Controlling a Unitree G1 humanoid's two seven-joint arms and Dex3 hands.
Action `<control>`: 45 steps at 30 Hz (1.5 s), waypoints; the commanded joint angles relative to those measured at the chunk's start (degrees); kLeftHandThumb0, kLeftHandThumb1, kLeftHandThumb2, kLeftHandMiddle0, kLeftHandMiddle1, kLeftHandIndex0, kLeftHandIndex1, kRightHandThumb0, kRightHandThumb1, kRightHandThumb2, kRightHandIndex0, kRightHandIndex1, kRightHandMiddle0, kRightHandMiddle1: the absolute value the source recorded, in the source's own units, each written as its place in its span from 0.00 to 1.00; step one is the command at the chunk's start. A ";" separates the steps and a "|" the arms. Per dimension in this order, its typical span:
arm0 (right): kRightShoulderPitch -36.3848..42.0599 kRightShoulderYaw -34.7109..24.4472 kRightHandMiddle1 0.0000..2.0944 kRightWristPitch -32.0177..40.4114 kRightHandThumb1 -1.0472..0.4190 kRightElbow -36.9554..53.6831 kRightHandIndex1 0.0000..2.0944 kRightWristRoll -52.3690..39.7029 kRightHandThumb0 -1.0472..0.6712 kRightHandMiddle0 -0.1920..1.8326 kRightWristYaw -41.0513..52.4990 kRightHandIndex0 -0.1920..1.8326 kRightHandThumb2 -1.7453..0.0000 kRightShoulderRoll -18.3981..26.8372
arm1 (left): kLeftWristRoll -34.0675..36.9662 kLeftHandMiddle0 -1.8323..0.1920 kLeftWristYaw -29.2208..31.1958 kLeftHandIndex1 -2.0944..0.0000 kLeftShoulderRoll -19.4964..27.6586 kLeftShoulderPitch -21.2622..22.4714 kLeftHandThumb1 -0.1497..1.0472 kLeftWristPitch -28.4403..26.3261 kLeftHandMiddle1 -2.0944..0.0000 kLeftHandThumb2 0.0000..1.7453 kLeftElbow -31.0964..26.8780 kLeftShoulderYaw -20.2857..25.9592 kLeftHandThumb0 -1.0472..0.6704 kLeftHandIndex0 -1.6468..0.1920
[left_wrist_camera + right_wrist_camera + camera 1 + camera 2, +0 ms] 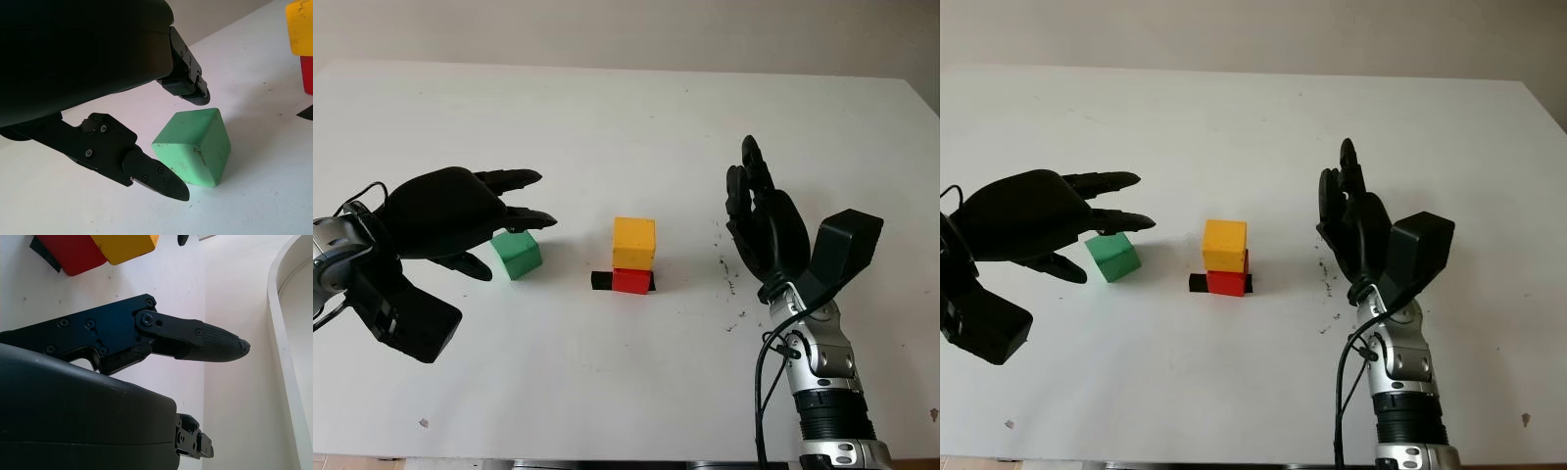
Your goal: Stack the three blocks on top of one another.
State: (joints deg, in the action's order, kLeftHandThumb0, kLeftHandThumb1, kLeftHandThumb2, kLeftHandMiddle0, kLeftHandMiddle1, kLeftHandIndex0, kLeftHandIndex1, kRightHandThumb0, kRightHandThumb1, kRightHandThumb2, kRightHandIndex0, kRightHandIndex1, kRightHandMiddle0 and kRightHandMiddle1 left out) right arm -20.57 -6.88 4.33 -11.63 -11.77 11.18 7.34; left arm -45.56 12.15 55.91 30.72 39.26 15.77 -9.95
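A yellow block (634,242) sits on a red block (630,281), which stands on a black marker patch (603,281) at the middle of the white table. A green block (517,254) lies alone on the table, to the left of that stack. My left hand (514,211) hovers over and just left of the green block, open, its fingers (156,174) either side of the block (194,147) without touching it. My right hand (754,211) is held upright to the right of the stack, open and apart from it.
The white table (626,117) stretches wide behind the blocks. Small dark specks (732,284) mark the surface near my right hand. The table's right edge (922,127) and front edge lie close to the arms.
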 commanded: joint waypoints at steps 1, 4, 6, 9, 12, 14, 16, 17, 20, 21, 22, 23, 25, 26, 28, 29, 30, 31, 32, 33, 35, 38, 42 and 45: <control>0.79 -0.42 0.00 0.60 0.00 1.59 0.00 -0.06 0.18 0.00 0.04 0.00 0.65 0.61 | -0.60 0.84 -1.13 0.96 -0.10 1.61 0.81 0.44 0.97 0.03 0.90 -0.60 0.38 0.61; 1.02 -0.51 0.00 0.11 0.00 1.63 0.00 -0.01 0.19 0.00 0.09 0.00 0.65 0.51 | -1.24 0.83 -1.36 0.95 -0.28 2.22 0.80 0.14 0.97 0.03 1.25 -1.20 0.38 0.59; 1.13 -0.57 0.00 -0.08 0.00 1.75 0.00 -0.01 0.19 0.00 0.08 0.00 0.65 0.48 | -1.47 0.83 -1.98 0.95 -0.41 2.54 0.80 0.44 0.97 0.03 1.70 -1.52 0.38 0.57; 1.18 -0.71 0.00 0.24 0.00 2.03 0.00 -0.25 0.19 0.00 0.17 0.00 0.65 0.54 | -2.19 0.83 -3.12 0.94 -0.40 2.94 0.80 0.83 0.97 0.03 2.21 -2.04 0.37 0.55; 1.24 -0.74 0.00 0.20 0.00 2.05 0.00 -0.28 0.18 0.00 0.43 0.00 0.65 0.55 | -3.86 0.83 -4.43 0.94 -0.14 3.28 0.81 1.01 0.97 0.03 2.40 -2.51 0.37 0.54; 1.37 -0.72 0.00 0.14 0.00 2.12 0.00 -0.16 0.18 0.00 0.48 0.00 0.65 0.52 | -4.88 0.82 -5.70 0.94 -0.09 3.47 0.81 1.20 0.97 0.03 2.71 -2.78 0.36 0.52; 1.42 -0.72 0.00 -0.13 0.00 2.01 0.00 -0.12 0.18 0.00 0.59 0.00 0.65 0.46 | -5.44 0.82 -6.89 0.93 -0.18 3.80 0.81 1.58 0.97 0.03 3.31 -3.10 0.36 0.50; 1.46 -0.74 0.00 -0.10 0.00 2.05 0.00 -0.15 0.18 0.00 0.54 0.00 0.65 0.39 | -5.62 0.81 -7.25 0.93 -0.22 3.95 0.82 1.66 0.97 0.03 3.53 -3.27 0.36 0.49; 1.58 -0.70 0.00 0.27 0.00 2.37 0.00 -0.05 0.18 0.00 0.14 0.00 0.66 0.23 | -5.79 0.80 -8.71 0.92 -0.51 4.43 0.84 2.46 0.96 0.04 4.59 -3.66 0.36 0.46; 1.57 -0.68 0.00 0.22 0.00 2.31 0.00 -0.04 0.18 0.00 0.18 0.00 0.65 0.27 | -5.51 0.80 -9.18 0.91 -0.70 4.60 0.84 2.85 0.96 0.04 5.14 -3.74 0.36 0.45; 1.58 -0.67 0.00 0.30 0.00 2.34 0.00 -0.11 0.18 0.00 0.21 0.00 0.65 0.27 | -5.08 0.79 -9.41 0.89 -0.91 4.72 0.84 3.13 0.96 0.04 5.62 -3.78 0.37 0.43; 1.61 -0.70 0.00 0.56 0.00 2.47 0.00 -0.23 0.18 0.00 0.20 0.00 0.65 0.26 | -4.37 0.78 -9.40 0.83 -1.14 4.77 0.85 3.41 0.97 0.03 6.11 -3.73 0.37 0.44; 1.66 -0.77 0.00 0.72 0.00 2.63 0.00 -0.44 0.18 0.00 0.26 0.00 0.66 0.22 | -2.40 0.77 -7.68 0.64 -1.40 4.69 0.86 3.33 0.97 0.03 6.29 -3.51 0.39 0.53; 1.70 -0.78 0.00 0.83 0.00 2.74 0.00 -0.46 0.18 0.00 0.24 0.00 0.65 0.23 | -1.53 0.77 -6.63 0.55 -1.39 4.60 0.87 3.16 0.97 0.03 6.09 -3.41 0.40 0.56; 1.76 -0.83 0.00 1.04 0.00 2.90 0.00 -0.56 0.18 0.00 0.22 0.00 0.66 0.22 | -0.37 0.77 -5.14 0.49 -1.34 4.42 0.88 2.80 0.97 0.03 5.60 -3.23 0.41 0.59; 1.79 -0.85 0.00 1.09 0.00 2.90 0.00 -0.56 0.18 0.00 0.19 0.00 0.66 0.20 | 0.20 0.76 -4.83 0.49 -1.38 4.39 0.88 2.91 0.97 0.03 5.68 -3.13 0.41 0.59; 1.81 -0.85 0.00 1.18 0.00 2.90 0.00 -0.53 0.18 0.00 0.16 0.00 0.66 0.20 | 1.05 0.76 -4.31 0.48 -1.48 4.37 0.88 2.96 0.97 0.03 5.86 -3.01 0.41 0.59; 1.83 -0.85 0.00 1.26 0.00 2.95 0.00 -0.42 0.18 0.00 0.01 0.00 0.66 0.17 | 2.05 0.76 -3.53 0.47 -1.56 4.30 0.88 2.78 0.97 0.03 5.91 -2.83 0.41 0.59; 1.86 -0.84 0.00 1.12 0.00 2.90 0.00 -0.39 0.18 0.00 0.08 0.00 0.66 0.16 | 3.02 0.75 -2.72 0.47 -1.60 4.21 0.88 2.52 0.97 0.03 5.87 -2.64 0.42 0.59; 1.88 -0.83 0.00 1.09 0.00 2.89 0.00 -0.38 0.18 0.00 0.15 0.00 0.66 0.19 | 3.99 0.75 -1.73 0.47 -1.60 4.14 0.88 2.13 0.97 0.03 5.71 -2.47 0.42 0.59; 1.81 -0.88 0.00 1.14 0.00 2.79 0.00 -0.53 0.18 0.00 0.21 0.00 0.67 0.08 | 6.76 0.75 0.52 0.47 -1.81 3.84 0.88 0.80 0.97 0.03 5.18 -1.77 0.42 0.60; 1.76 -0.90 0.00 0.98 0.00 2.58 0.00 -0.52 0.18 0.00 0.21 0.00 0.67 -0.02 | 10.53 0.74 3.20 0.46 -2.00 3.49 0.87 -0.55 0.97 0.03 4.39 -1.00 0.42 0.59; 1.76 -0.85 0.00 0.98 0.00 2.48 0.00 -0.43 0.18 0.00 0.17 0.00 0.67 -0.05 | 14.54 0.75 8.43 0.44 -1.73 3.29 0.88 -3.72 0.97 0.03 2.32 -0.26 0.41 0.61; 1.73 -0.90 0.00 0.94 0.00 2.33 0.00 -0.63 0.19 0.00 0.35 0.00 0.67 -0.14 | 19.48 0.75 14.56 0.44 -1.63 3.34 0.88 -8.44 0.97 0.03 -0.15 0.95 0.42 0.62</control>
State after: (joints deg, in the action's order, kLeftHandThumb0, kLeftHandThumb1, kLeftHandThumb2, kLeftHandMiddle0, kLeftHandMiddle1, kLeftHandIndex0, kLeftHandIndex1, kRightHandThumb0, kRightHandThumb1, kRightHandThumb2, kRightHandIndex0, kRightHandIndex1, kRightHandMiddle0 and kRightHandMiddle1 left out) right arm -19.12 -7.51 5.28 -9.82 -11.99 11.43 7.24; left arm -27.87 25.18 53.89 34.01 32.08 17.18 -10.58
